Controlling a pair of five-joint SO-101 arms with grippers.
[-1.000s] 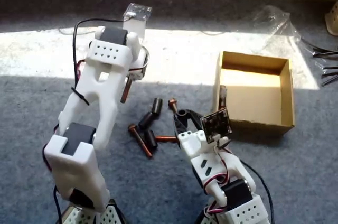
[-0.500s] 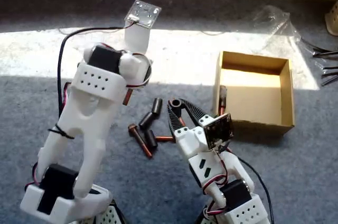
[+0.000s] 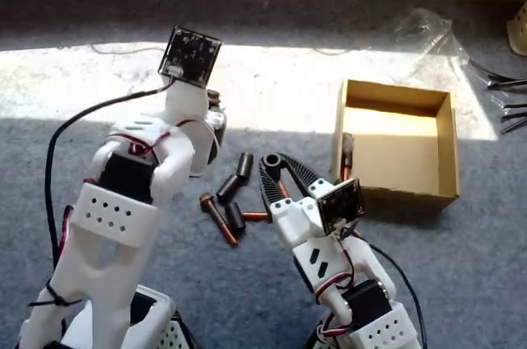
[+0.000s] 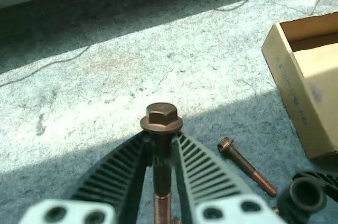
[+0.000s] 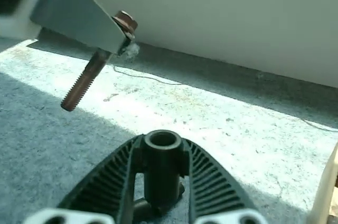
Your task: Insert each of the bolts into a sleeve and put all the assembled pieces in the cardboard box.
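My left gripper [image 4: 161, 135] is shut on a copper bolt [image 4: 161, 121], hex head beyond the fingertips and shaft between the fingers. In the high view this gripper [image 3: 212, 121] hangs above the carpet beyond the loose parts. My right gripper [image 5: 161, 150] is shut on a black sleeve [image 5: 160, 167], open end up; in the high view it [image 3: 274, 163] sits just left of the cardboard box [image 3: 396, 178]. From the right wrist the held bolt [image 5: 84, 84] hangs tilted, above and to one side of the sleeve. Loose sleeves [image 3: 244, 165] and bolts [image 3: 219, 217] lie on the carpet between the arms.
A dark piece [image 3: 347, 151] lies inside the box along its left wall. Another loose bolt [image 4: 245, 166] lies on the grey carpet near the held sleeve. A clear plastic bag [image 3: 424, 28] and dark tools [image 3: 504, 84] lie at the far right.
The left arm has drawn back and turned its wrist, carrying the bolt off the carpet. The right gripper has lifted the sleeve and moved it a little forward.
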